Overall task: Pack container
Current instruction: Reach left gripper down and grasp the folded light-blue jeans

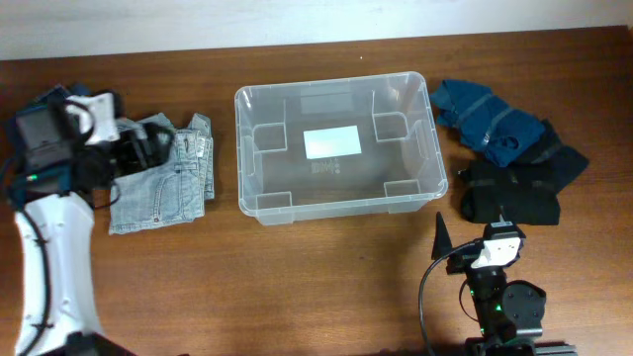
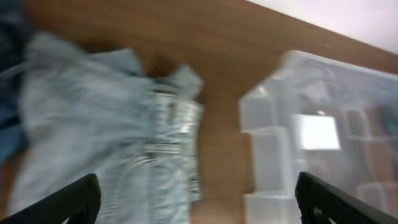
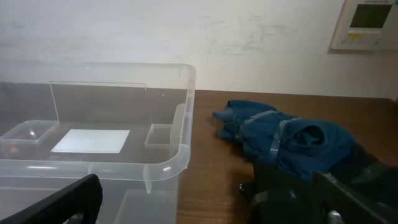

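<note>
Left fingers (image 2: 78, 202) are wide apart above the jeans (image 2: 93, 124). The container (image 2: 348, 93) stands on the desk (image 2: 217, 50), in front of their right finger. Right fingers (image 3: 354, 199) are apart too, with the container ahead-left and the blue cloth (image 3: 286, 140) ahead-right.

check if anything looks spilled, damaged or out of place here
Nothing stands out. The bin sits upright and empty mid-table. The jeans lie folded to its left; the blue bundle and the black bundle lie to its right. Nothing looks spilled or damaged.
</note>
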Robot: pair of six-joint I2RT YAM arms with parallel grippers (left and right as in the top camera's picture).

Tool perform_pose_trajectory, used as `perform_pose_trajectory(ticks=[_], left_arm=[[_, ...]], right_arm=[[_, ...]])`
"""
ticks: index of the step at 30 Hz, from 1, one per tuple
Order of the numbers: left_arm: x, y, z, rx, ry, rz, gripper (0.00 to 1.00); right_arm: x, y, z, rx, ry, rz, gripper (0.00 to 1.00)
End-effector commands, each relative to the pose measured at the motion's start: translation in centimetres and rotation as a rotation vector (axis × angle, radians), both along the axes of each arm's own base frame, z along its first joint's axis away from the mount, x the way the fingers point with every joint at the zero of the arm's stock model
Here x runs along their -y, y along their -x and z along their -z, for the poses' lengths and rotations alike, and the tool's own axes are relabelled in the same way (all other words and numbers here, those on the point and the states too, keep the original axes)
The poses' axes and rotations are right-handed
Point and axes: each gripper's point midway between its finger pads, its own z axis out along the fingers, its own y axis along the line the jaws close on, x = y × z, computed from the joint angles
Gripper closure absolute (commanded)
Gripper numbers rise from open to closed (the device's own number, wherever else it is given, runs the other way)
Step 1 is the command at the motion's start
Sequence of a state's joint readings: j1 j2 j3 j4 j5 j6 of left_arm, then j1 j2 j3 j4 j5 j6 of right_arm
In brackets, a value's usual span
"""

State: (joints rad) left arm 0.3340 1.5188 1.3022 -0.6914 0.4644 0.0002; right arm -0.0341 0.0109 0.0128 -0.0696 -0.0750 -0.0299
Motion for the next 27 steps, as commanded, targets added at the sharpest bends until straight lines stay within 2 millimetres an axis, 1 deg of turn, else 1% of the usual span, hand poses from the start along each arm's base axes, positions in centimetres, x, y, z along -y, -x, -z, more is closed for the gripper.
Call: perform_pose_trajectory(ticks=[1,3,6,9,14,18,21,27], left_arm=[[-4.2,0.0,0.5,0.003,0.005,-0.083,0.01],[-5.5,0.1,1.1,-0.006,0.009,-0.111,0.01],[-7.2,0.0,2.9,-0.039,0.002,-0.136,0.01],[-8.5,-0.1,5.5,-0.091,-0.007,-0.149,0.01],[-10.1,-1.0,9.8,-0.142,0.004,-0.151,0.01],[-10.9,-1.4,12.3,-0.155,-0.02,-0.111,0.01],[-11.0,-1.5,14.4,-0.183,-0.019,-0.089,0.01],[-11.1,-1.8,17.4,-0.214,-0.008,-0.074,0.01]], right_arm=[[0.3,0.0,0.2,-0.002,-0.005,0.012,0.02],[0.3,0.0,0.2,-0.002,-0.005,0.012,0.02],[0.2,0.0,0.2,-0.002,-0.005,0.012,0.02],[0.3,0.0,0.2,-0.002,-0.005,0.012,0.02],[0.3,0.0,0.2,-0.002,-0.005,0.012,0.02],[0.2,0.0,0.2,-0.002,-0.005,0.012,0.02],[0.2,0.0,0.2,-0.002,-0.005,0.012,0.02],[0.3,0.0,0.2,-0.002,-0.005,0.012,0.02]])
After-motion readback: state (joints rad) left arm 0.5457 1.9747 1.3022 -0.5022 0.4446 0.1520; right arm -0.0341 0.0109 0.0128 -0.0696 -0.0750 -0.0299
